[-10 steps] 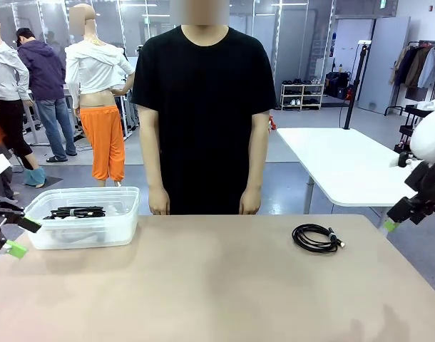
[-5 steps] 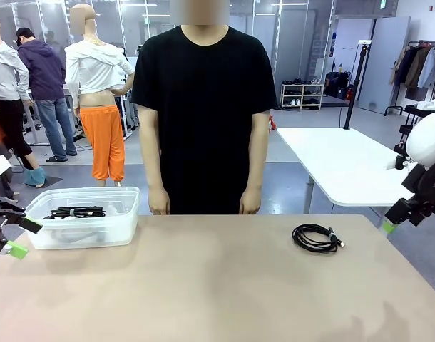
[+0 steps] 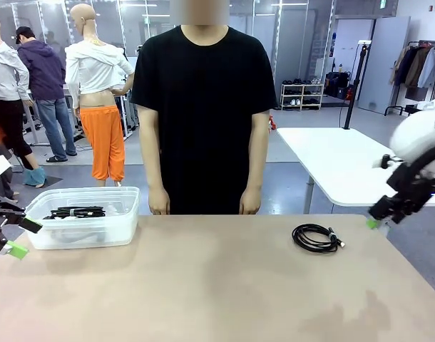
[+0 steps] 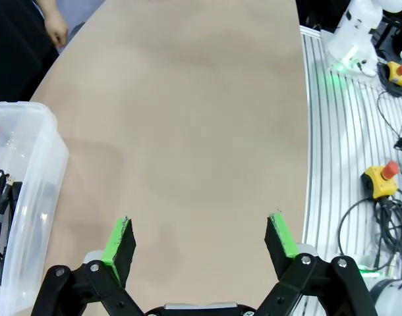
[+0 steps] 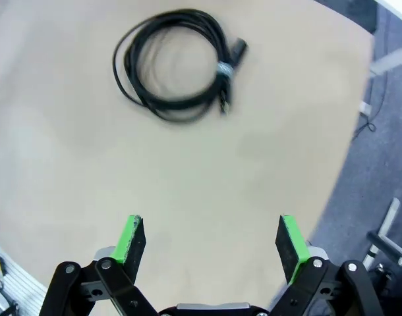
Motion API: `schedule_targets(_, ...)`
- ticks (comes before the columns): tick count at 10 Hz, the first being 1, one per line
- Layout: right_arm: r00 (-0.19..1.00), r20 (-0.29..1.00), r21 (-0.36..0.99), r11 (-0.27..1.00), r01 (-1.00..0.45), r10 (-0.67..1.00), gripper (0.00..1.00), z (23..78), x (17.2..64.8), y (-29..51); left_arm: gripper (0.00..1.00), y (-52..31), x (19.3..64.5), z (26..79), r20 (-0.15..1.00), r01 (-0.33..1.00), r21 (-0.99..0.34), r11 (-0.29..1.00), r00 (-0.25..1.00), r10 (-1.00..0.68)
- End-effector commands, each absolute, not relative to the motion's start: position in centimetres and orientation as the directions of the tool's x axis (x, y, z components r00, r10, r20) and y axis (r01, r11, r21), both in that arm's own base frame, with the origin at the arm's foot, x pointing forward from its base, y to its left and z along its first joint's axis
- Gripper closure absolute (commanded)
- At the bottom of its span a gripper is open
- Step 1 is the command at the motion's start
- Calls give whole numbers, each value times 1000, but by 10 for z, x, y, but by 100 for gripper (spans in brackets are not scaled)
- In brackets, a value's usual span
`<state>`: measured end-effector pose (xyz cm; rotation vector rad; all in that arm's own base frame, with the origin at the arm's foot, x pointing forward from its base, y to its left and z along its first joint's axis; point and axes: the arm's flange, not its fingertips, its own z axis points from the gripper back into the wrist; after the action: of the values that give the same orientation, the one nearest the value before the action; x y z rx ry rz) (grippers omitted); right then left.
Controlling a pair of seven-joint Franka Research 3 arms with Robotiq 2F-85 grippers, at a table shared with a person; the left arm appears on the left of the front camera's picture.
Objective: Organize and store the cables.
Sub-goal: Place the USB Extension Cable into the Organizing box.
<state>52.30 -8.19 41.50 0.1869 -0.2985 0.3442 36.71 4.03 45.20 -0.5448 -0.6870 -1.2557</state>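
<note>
Beige worktop (image 3: pixel 217 285) spreads before a person in a black shirt (image 3: pixel 203 114) standing at twelve o'clock with hands hanging. A clear plastic tub (image 3: pixel 85 231) sits at ten o'clock holding coiled black cables (image 3: pixel 76 211). The right gripper (image 3: pixel 374 222) hovers at three o'clock, fingers spread wide and empty. The left gripper (image 3: pixel 18 239) waits at nine o'clock beside the tub, fingers also apart. One loose coiled cable (image 3: pixel 317 237) lies at two o'clock.

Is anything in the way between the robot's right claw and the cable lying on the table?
No. Only bare table lies between the open right gripper and the coiled cable.
</note>
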Motion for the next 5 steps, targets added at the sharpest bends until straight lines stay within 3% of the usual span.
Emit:
schedule_targets(1,934,250,190,933,-306,256,0,397,598,-60,0,41,367,456,721,971,-6,238,169,-672)
schedule_targets(5,961,189,207,949,-239,201,0,357,641,-38,0,41,367,456,721,971,-6,238,169,-672)
